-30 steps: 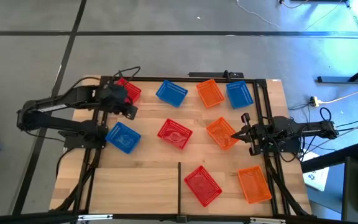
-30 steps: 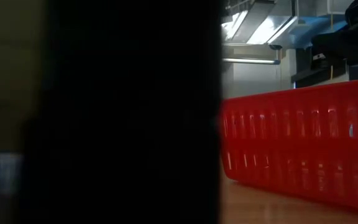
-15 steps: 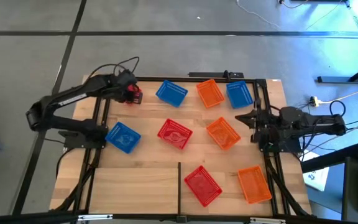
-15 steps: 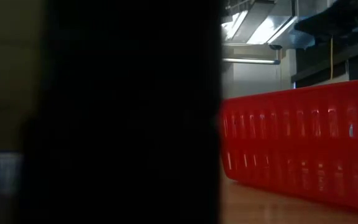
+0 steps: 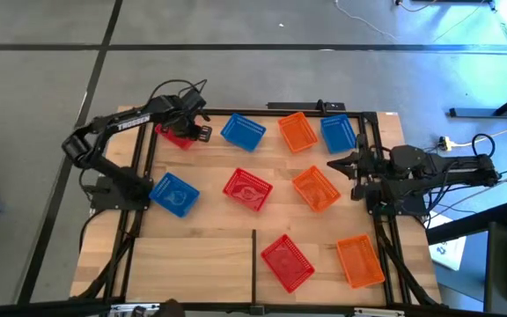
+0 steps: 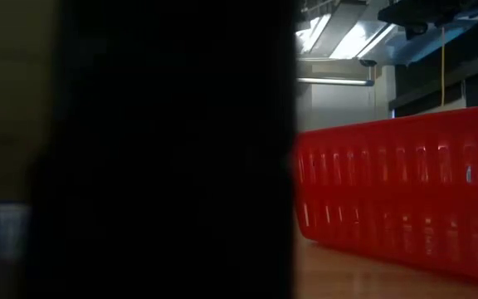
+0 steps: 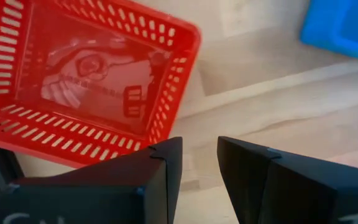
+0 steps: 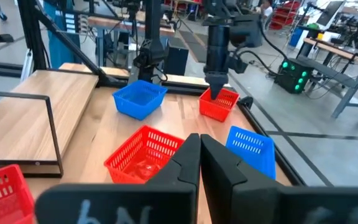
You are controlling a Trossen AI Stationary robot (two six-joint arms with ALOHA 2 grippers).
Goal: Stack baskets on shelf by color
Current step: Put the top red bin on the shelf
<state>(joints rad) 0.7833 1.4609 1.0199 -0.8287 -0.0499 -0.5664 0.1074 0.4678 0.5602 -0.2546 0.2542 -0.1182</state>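
Note:
Nine lattice baskets lie flat on the table in the high view. The red basket (image 5: 173, 137) at the far left corner shows again in the left wrist view (image 7: 86, 74). My left gripper (image 5: 194, 126) (image 7: 200, 160) hangs just above that basket's corner, its fingers a narrow gap apart. My right gripper (image 5: 331, 165) (image 8: 199, 147) is shut and points left, in the air between an orange basket (image 5: 315, 188) and a blue basket (image 5: 339, 134). The pale shelf (image 5: 187, 264) with its black divider bar (image 5: 253, 260) lies at the near edge.
Along the far edge lie a blue basket (image 5: 242, 131) and an orange basket (image 5: 298, 132). Mid-table lie a blue basket (image 5: 173, 193) and a red basket (image 5: 248, 189). A red basket (image 5: 287, 261) (image 6: 405, 199) and an orange basket (image 5: 360, 261) sit on the near part. A black frame rims the table.
My left gripper has swung toward the far edge and now stands over the red basket in the far left corner. My right gripper has drawn away from the middle orange basket toward the far edge and risen. The baskets lie as before.

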